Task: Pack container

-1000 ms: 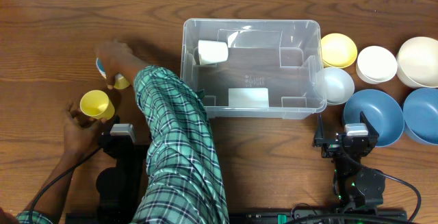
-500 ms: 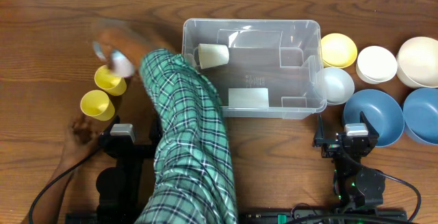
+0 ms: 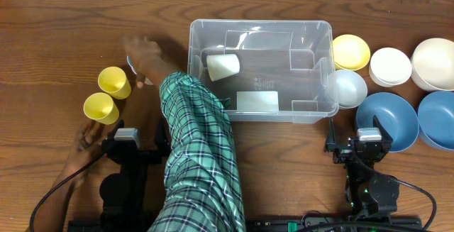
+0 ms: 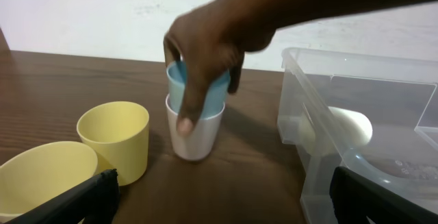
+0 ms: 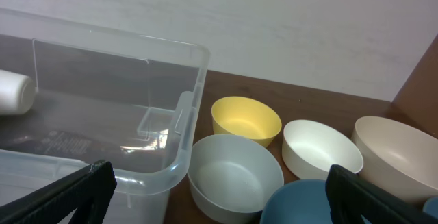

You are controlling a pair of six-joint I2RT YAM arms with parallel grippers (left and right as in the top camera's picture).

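Clear plastic, the container (image 3: 284, 23) sits mid-table (image 3: 57, 40), beyond your two hands, with a tipped cup (image 3: 223, 67) lying on its side inside. Your left hand (image 4: 222, 193) and right hand (image 5: 219, 186) both stand wide open, gripping nothing. Left of the container, a person's arm (image 3: 198, 140) reaches in, fingers (image 4: 188, 107) around a blue cup (image 4: 219, 90) nested in a white cup (image 4: 198, 135), beside two yellow cups (image 4: 116, 138). Bowls (image 5: 236, 172) crowd the container's right side.

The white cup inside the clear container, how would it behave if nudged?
The white cup lies on its side, so it would probably roll. It looks like thin plastic, likely light. The container walls should stop it.
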